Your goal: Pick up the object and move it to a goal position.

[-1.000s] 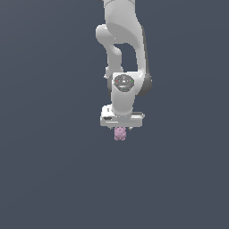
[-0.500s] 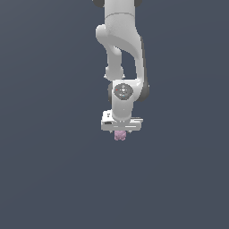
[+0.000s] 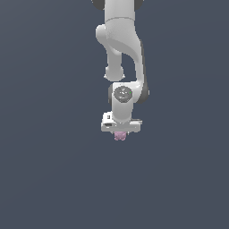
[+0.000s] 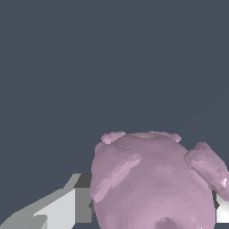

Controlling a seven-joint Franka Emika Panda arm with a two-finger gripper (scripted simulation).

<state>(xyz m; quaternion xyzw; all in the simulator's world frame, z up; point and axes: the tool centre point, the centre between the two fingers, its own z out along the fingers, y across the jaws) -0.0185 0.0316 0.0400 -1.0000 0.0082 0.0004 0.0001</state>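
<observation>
The object is a small pale pink-purple lumpy blob that sticks out just below my white gripper. The gripper is shut on it and hangs from the white arm, which comes down from the top of the exterior view. In the wrist view the object looks large and bumpy, and fills the space between the fingers. One white and grey finger shows beside it, and a sliver of the other shows at the far edge. The fingertips are pressed against the blob.
A plain dark grey-blue surface fills the background in both views. No other objects, containers or edges show.
The arm's lower part and the gripper have shifted slightly, coming down around the object. The fingers have closed on it.
</observation>
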